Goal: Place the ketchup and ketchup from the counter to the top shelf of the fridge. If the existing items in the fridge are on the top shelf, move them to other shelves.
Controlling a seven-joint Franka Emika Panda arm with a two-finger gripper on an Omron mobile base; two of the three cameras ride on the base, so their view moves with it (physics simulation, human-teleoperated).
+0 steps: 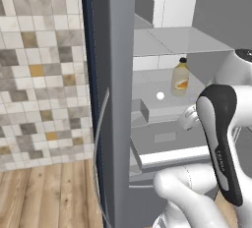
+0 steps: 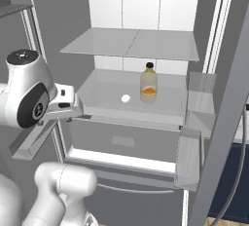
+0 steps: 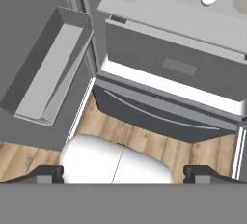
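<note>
1. The gripper (image 3: 123, 175) is seen with its two dark fingertips (image 3: 46, 174) set wide apart and nothing between them: it is released and empty. It hangs low in front of the open fridge (image 2: 146, 6), pointed down at the wooden floor (image 3: 144, 143) and the lower drawer (image 3: 164, 117).
2. To the hand's left a door bin (image 3: 43, 78) is seen; up and to its right lies the middle shelf (image 2: 107, 91).
3. On that shelf a small white ball (image 2: 126, 98) is found, and just right of it a pale yellowish bottle (image 2: 149, 84) with a dark cap, standing upright, apart from the ball.
4. The top shelf (image 2: 131, 45), well above the hand, is seen bare.
5. The step in hand is judged to be the one between items: the existing items already sit below the top shelf, and no ketchup is seen in the fridge.
6. Next, the arm would have to be drawn back and a ketchup bottle fetched from the counter with open jaws.
</note>
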